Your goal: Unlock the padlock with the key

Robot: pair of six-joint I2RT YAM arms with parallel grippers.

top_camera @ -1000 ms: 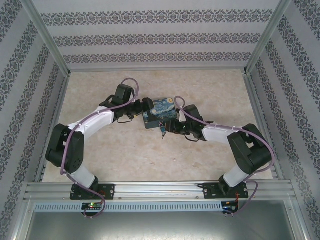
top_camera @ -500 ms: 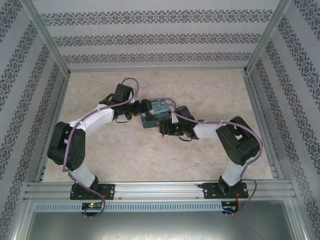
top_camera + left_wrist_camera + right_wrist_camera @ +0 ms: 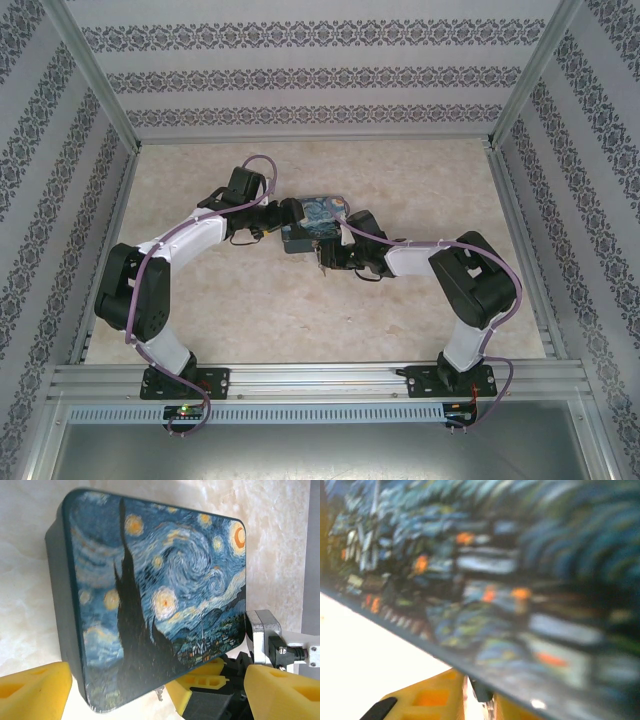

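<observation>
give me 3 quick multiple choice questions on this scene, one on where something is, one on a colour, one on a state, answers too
1. Where is the starry-night tin?
A) on the rail by the arm bases
B) near the middle of the table
C) in the far left corner

2. What colour are the left fingers?
A) red
B) green
C) yellow

3. How do the left fingers stand?
A) pressed together
B) wide apart, with the tin between them
C) turned away from the tin

Answers:
1 B: the top view shows the tin mid-table, well clear of the corners and the rail.
2 C: the left wrist view shows yellow blocks at both lower corners.
3 B: those blocks sit at opposite edges of that view, with the tin between them.
</observation>
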